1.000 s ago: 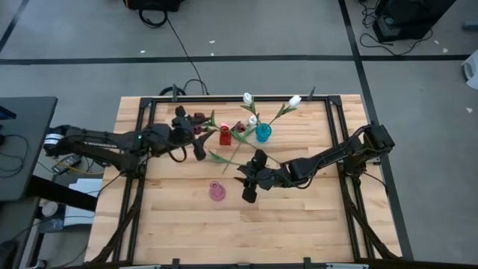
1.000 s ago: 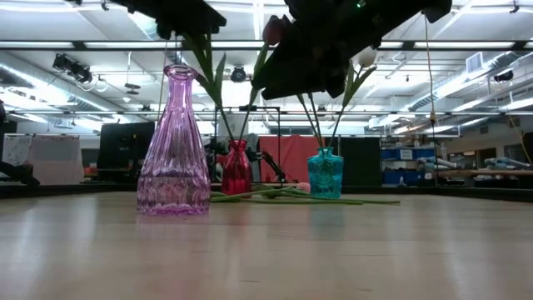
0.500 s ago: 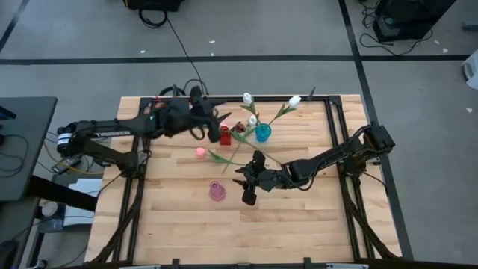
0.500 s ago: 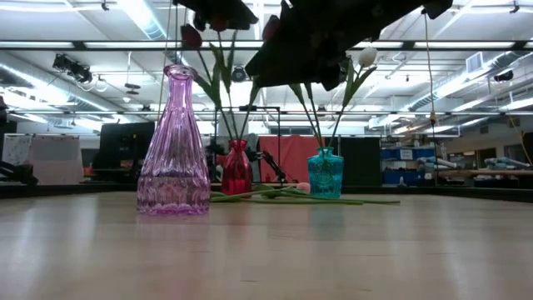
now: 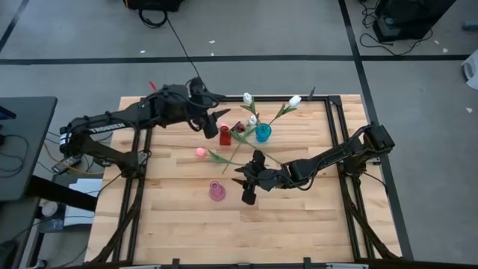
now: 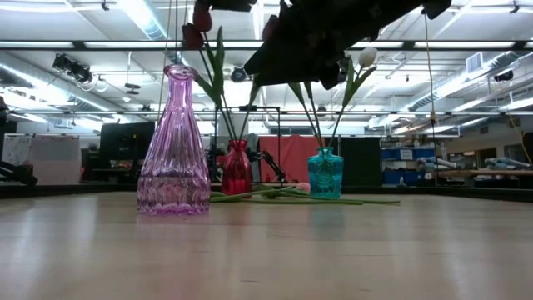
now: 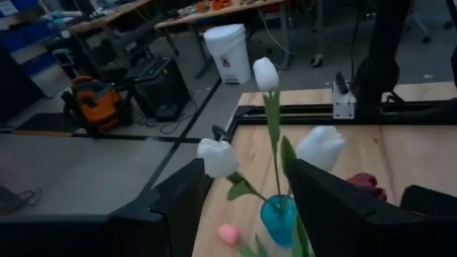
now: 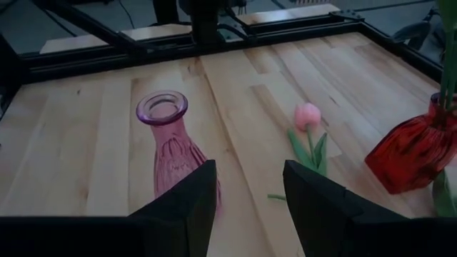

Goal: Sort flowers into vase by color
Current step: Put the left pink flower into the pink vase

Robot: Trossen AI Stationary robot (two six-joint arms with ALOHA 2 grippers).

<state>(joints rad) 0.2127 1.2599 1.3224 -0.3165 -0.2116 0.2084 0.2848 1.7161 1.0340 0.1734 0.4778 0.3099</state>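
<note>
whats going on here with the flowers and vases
A two-arm robot is sorting tulips into vases by color. The teal vase holds three white tulips, and the red vase has dark ones. The left gripper is above the red vase. The right gripper hovers by the empty pink vase. A pink tulip lies on the table, not yet picked up.

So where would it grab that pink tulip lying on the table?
Probably mid-stem, from straight above. The pink tulip lies flat on the table, bud toward the left arm's side, its thin stem running toward the right arm's. Fingers would best straddle the stem crosswise, clear of the soft bud and leaves. The open right gripper is nearest.
</note>
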